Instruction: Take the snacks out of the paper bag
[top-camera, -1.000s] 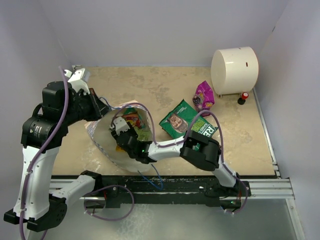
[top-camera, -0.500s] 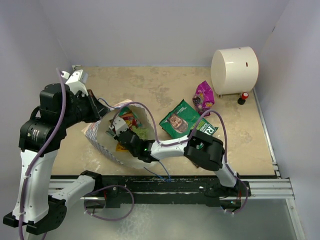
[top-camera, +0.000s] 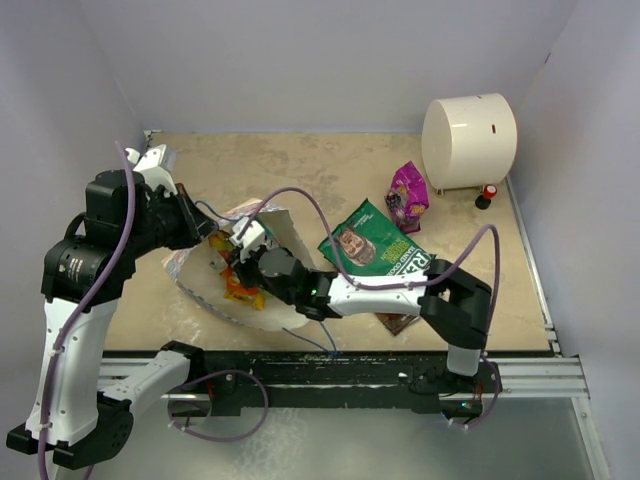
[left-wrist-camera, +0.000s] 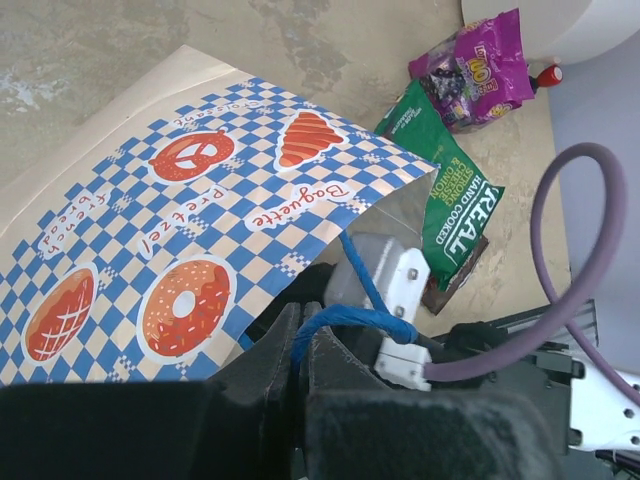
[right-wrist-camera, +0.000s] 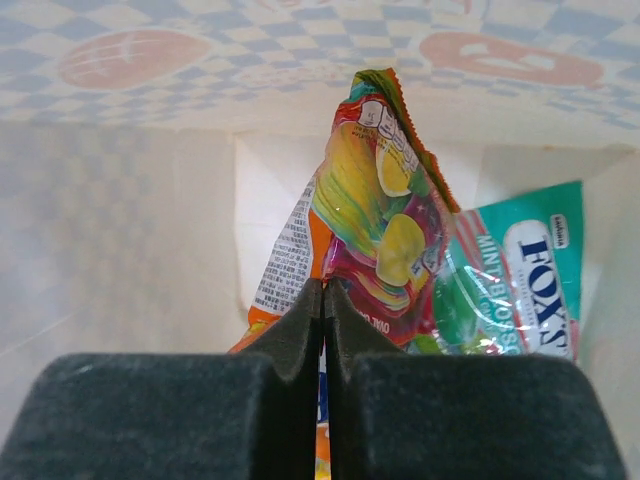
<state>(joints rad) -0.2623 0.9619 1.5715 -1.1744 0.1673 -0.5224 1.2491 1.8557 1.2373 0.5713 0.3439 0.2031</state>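
Right wrist view: right gripper clamped on a multicolour candy packet inside the paper bag, teal Fox's mints pack just beside it in there; left wrist view: left gripper pinching the bag's blue cord handle, green packet and magenta pouch out on the table beyond.

In the top view the left arm rises from its base at 7 o'clock and bends at about 9 o'clock. Its wrist turns toward 3 o'clock. The left gripper has its jaws pressed together, pinching a blue cord handle between the fingertips. The right arm folds at 5 o'clock, and its forearm stretches low toward 9 o'clock, the wrist angling up to 10 o'clock. The right gripper is closed tight on the lower edge of a colourful packet.
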